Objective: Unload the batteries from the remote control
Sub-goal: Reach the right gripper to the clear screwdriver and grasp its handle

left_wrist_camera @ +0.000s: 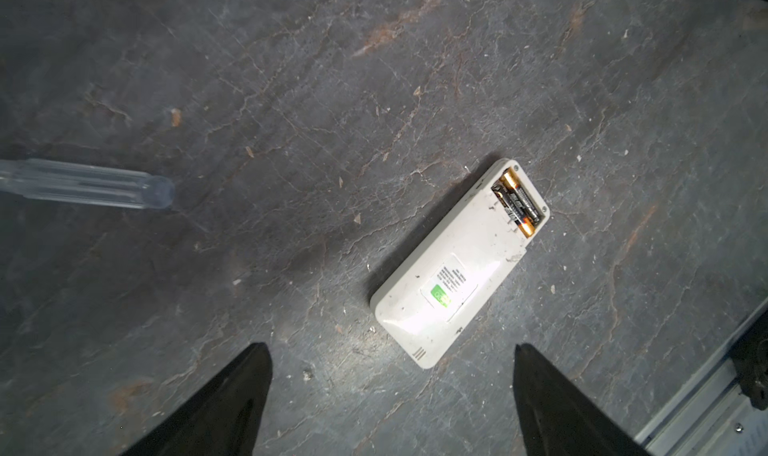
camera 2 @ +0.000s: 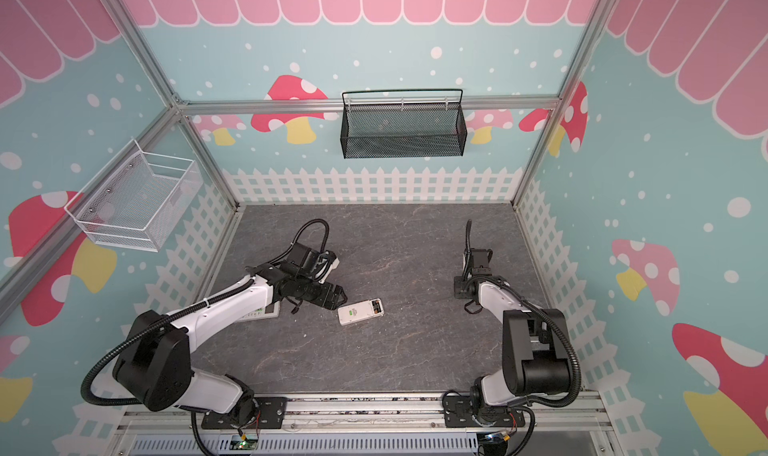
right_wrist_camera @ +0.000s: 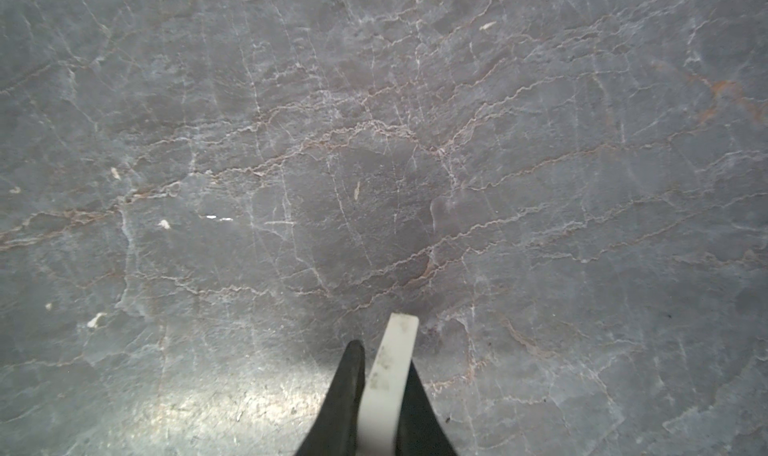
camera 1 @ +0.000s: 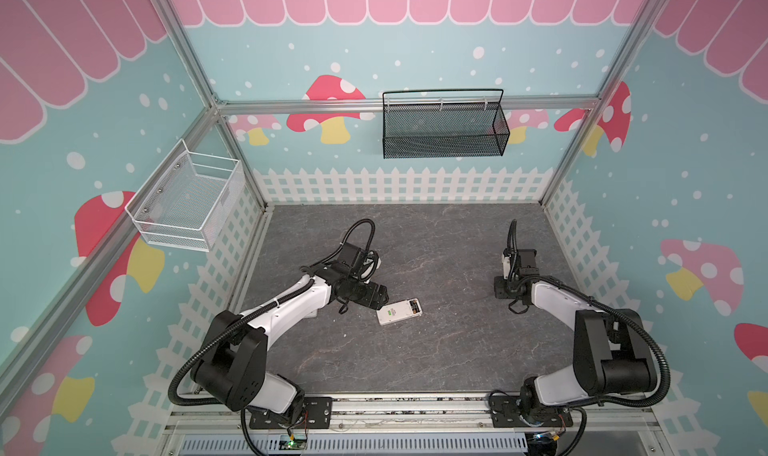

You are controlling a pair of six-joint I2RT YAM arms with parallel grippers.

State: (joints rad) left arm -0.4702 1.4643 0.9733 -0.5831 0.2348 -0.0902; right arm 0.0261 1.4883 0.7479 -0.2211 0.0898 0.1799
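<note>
- On the back of the remote control (left_wrist_camera: 453, 267) you see a green label (left_wrist_camera: 441, 296) with lines of small print beside it. The print is too small to read.
- The batteries (left_wrist_camera: 517, 204) are black with gold ends. There is pale writing on them, but you cannot make out a brand.
- The remote control lies back up on the grey table (camera 1: 457, 350), near the middle in both top views. Its long axis runs diagonally there, from near-left to far-right. The end with the open recess points right, away from the arm bases.
- The two batteries sit side by side in that recess, across the width of the remote.
- Your left gripper (left_wrist_camera: 390, 346) stands wide and holds nothing. In the left wrist view the closed end of the remote lies between its two fingers, not touched.
- Your right gripper (right_wrist_camera: 384, 354) is narrow and clamps a white cover piece (right_wrist_camera: 399, 333) seen edge-on, well apart from the remote.
- Only the left wrist view shows a clear-handled screwdriver (left_wrist_camera: 83, 184) lying on the table.
- Only a top view shows a second white remote (camera 2: 262, 313), partly under the left arm.
</note>
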